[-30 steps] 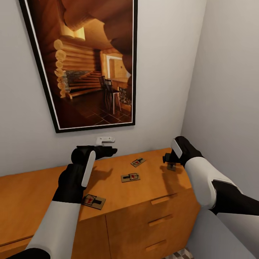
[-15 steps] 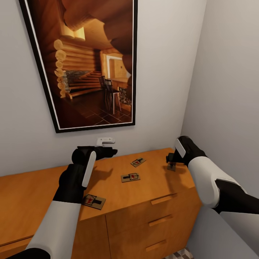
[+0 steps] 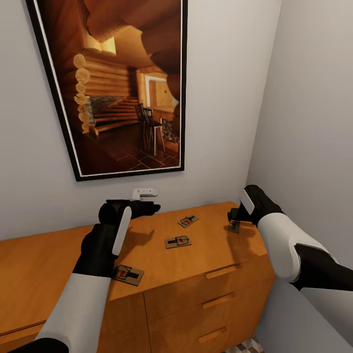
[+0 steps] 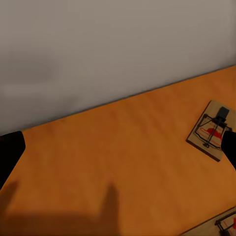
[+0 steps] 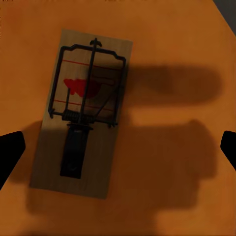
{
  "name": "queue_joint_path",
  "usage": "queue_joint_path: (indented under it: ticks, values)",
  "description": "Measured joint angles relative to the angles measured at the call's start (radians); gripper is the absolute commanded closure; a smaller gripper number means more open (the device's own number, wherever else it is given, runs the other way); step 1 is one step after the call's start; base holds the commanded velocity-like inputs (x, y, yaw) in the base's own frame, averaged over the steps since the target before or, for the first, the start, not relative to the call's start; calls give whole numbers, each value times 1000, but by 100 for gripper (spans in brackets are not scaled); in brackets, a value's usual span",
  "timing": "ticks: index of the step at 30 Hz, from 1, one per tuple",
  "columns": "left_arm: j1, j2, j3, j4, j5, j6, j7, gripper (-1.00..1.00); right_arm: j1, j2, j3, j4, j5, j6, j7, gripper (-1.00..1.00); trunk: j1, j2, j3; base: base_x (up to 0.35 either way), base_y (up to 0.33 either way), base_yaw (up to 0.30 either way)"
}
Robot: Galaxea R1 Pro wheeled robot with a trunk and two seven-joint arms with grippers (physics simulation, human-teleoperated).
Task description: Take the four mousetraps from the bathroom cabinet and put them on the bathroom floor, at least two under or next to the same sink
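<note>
Three mousetraps lie on the orange-brown cabinet (image 3: 220,255) top: a far one (image 3: 188,220), a middle one (image 3: 178,241) and a near one (image 3: 128,274) beside my left forearm. Another mousetrap (image 3: 234,227) lies near the cabinet's right end, directly below my right gripper (image 3: 235,218). The right wrist view looks straight down on this mousetrap (image 5: 81,113), with my right gripper (image 5: 118,147) open and its fingertips (image 5: 10,152) wide apart above it. My left gripper (image 3: 147,207) hovers open near the back wall; its wrist view has my left gripper (image 4: 120,152) over bare wood, a mousetrap (image 4: 210,130) to one side.
A large framed picture (image 3: 117,88) hangs on the back wall above my left gripper. The grey side wall (image 3: 314,122) stands close to my right arm. Drawer fronts with slim handles (image 3: 219,300) face me; a patch of patterned floor tile (image 3: 242,347) shows below.
My right arm has drifted slightly to the right over the cabinet's right end. The left arm and the mousetraps have stayed where they were.
</note>
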Motion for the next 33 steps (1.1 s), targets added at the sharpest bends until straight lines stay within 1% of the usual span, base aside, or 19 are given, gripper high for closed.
queue_joint_path:
  ticks: [4, 15, 19, 33]
  values:
    - [0, 0, -6, 4, 1, 0, 0, -100, -1, 0, -6, 0, 0, 0, 0, -100, 0, 0, 0, 0, 0, 0]
    - [0, 0, -48, 23, 3, -1, 1, -100, -7, 9, -16, 0, 0, 0, 1, -100, 0, 0, 0, 0, 0, 0]
    - [0, 0, -57, 30, 3, -1, 1, -100, -7, 12, -17, 0, -1, 0, 1, -100, 0, 0, 0, 0, 0, 0]
    - [0, 0, -65, 37, 4, -1, 1, -100, -8, 17, -22, 0, -1, 0, 1, -100, 0, 0, 0, 0, 0, 0]
